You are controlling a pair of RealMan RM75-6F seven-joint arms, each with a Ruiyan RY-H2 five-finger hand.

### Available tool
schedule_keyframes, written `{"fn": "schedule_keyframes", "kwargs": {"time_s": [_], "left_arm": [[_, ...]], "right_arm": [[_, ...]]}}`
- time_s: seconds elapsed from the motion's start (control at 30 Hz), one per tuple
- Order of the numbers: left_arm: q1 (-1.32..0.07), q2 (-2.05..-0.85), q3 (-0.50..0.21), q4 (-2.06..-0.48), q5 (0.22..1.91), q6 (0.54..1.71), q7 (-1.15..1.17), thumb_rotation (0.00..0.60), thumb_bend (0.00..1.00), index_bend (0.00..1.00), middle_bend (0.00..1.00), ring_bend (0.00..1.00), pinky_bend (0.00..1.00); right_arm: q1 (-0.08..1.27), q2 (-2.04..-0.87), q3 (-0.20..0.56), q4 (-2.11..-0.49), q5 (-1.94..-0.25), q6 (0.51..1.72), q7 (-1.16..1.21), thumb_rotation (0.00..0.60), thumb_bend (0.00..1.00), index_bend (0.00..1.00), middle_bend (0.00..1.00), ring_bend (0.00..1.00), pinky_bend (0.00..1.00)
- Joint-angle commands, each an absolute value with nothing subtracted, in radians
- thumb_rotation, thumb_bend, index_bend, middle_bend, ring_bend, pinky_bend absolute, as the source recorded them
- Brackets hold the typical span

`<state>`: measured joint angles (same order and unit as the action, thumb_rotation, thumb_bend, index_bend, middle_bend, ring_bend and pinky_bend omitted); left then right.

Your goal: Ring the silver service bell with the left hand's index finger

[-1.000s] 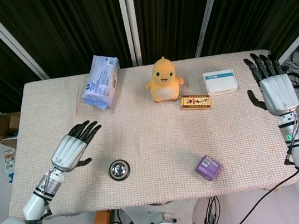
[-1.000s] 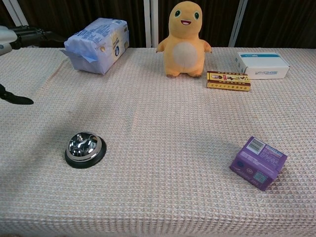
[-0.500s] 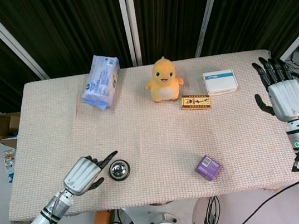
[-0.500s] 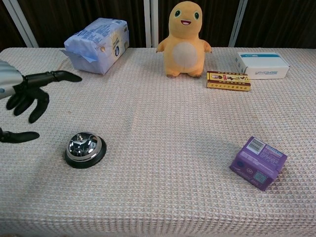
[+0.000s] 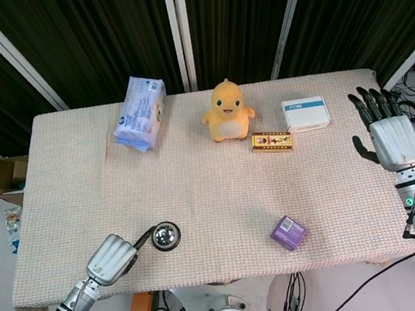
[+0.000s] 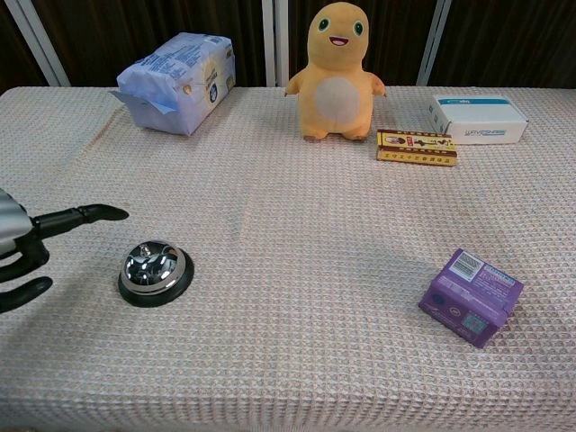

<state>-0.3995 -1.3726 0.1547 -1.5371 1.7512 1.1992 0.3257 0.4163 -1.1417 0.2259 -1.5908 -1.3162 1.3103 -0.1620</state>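
Approach step: left hand (image 5: 112, 257) sits just left of the silver service bell (image 5: 165, 235) near the table's (image 5: 221, 192) near-left edge, index finger (image 6: 85, 216) extended toward it, other fingers curled in, holding nothing. Fingertip looks short of the button. Next: reach over the dome, press down. Right hand (image 5: 390, 136) idle far right, fingers spread.

Bright even overhead light, soft faint shadows (mostly beneath objects), sharp focus, dark backdrop
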Motion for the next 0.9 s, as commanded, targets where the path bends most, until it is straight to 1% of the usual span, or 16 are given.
{"fn": "schedule_keyframes", "kwargs": {"time_s": [0.03, 0.23, 0.47, 0.9], "left_arm": [[-0.404, -1.391, 0.162, -1.52, 1.759, 1.18, 0.315, 0.6, 0.5, 0.04, 0.87, 0.88, 0.83], [-0.398, -1.397, 0.164, -1.512, 1.757, 1.184, 0.298, 0.6, 0.53, 0.04, 0.87, 0.88, 0.83], [-0.4, -1.399, 0.166, -1.506, 1.769, 1.186, 0.287, 0.6, 0.53, 0.04, 0.87, 0.88, 0.83], [-0.414, -1.403, 0.164, -1.498, 1.755, 1.154, 0.256, 0.6, 0.53, 0.04, 0.87, 0.88, 0.83]], "right_arm": [[0.412, -1.138, 0.227, -1.587, -1.315, 1.314, -0.155, 0.6, 0.33, 0.0, 0.0, 0.0, 0.0], [0.408, -1.131, 0.23, -1.584, -1.311, 1.311, -0.143, 0.6, 0.33, 0.0, 0.0, 0.0, 0.0], [0.412, -1.14, 0.229, -1.578, -1.312, 1.303, -0.143, 0.6, 0.33, 0.0, 0.0, 0.0, 0.0], [0.41, -1.141, 0.23, -1.574, -1.311, 1.301, -0.146, 0.6, 0.33, 0.0, 0.0, 0.0, 0.0]]}}
